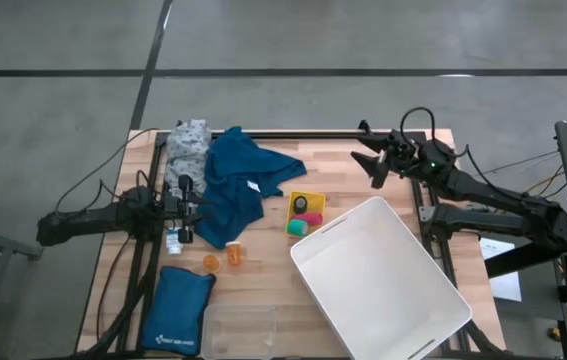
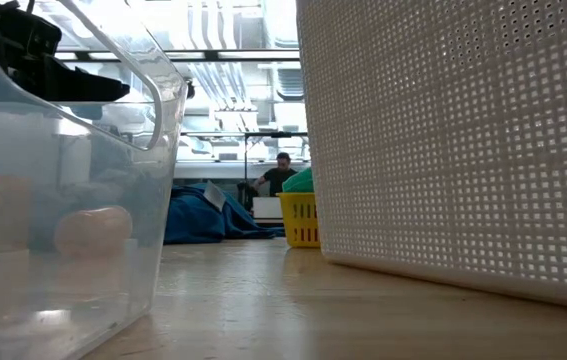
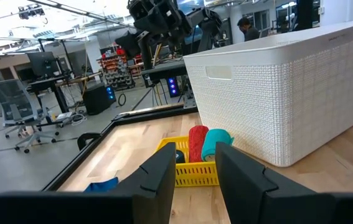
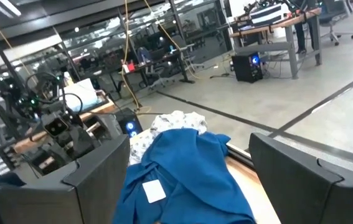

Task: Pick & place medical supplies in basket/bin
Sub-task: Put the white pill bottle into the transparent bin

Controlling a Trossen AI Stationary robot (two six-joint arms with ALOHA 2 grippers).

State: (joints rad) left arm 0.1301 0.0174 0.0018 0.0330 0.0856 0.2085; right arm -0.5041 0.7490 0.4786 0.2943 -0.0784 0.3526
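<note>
The left gripper [image 1: 185, 212] hangs over the table's left side with its fingers [image 3: 157, 177] set narrowly apart and nothing between them — just beside the blue cloth garment [image 1: 238, 185] and a small white bottle [image 1: 174, 240]. The right gripper [image 1: 371, 162] waits with jaws spread wide, empty, above the far right corner. Between them stand a yellow basket [image 1: 306, 212] holding pink and teal bandage rolls [image 3: 207, 143] and the large white bin [image 1: 383, 285]. Two orange pill bottles [image 1: 225, 259] lie near the blue padded pouch [image 1: 177, 310].
</note>
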